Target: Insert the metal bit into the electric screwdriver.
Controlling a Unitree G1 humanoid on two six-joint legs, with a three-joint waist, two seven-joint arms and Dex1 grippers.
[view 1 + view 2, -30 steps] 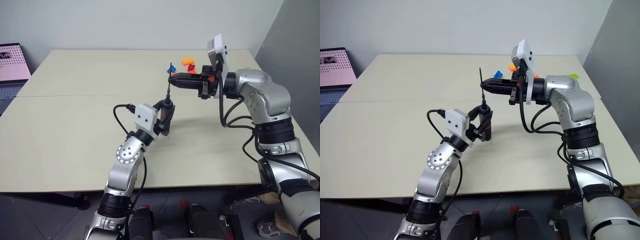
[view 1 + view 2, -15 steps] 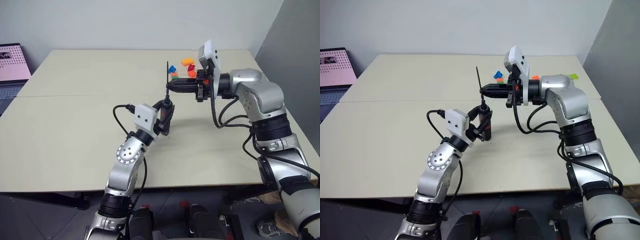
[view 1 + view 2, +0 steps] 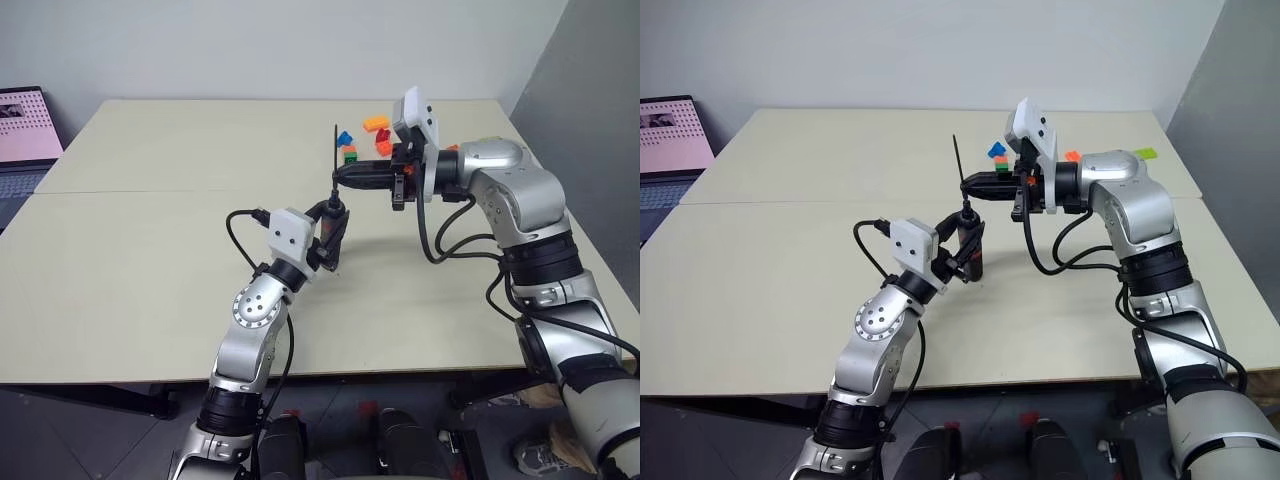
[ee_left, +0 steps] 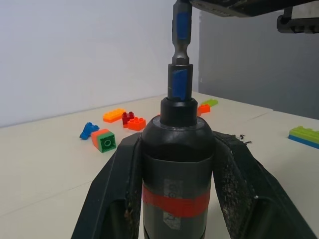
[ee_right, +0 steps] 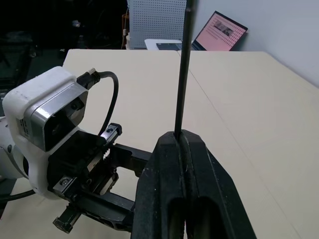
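My left gripper is shut on the electric screwdriver, a dark barrel with a red band, held upright with its blue collar on top. Both left fingers press the barrel's sides. My right gripper reaches in from the right, shut on the metal bit, a thin rod standing upright directly over the screwdriver. The bit's lower end meets the blue collar; how deep it sits I cannot tell.
Several small coloured bricks lie at the far side of the table, behind the grippers. A green and blue brick lies off to the right. A laptop stands at the table's far left.
My right gripper has moved down a little along the bit, whose lower end was already at the screwdriver's tip. The left gripper has kept still.
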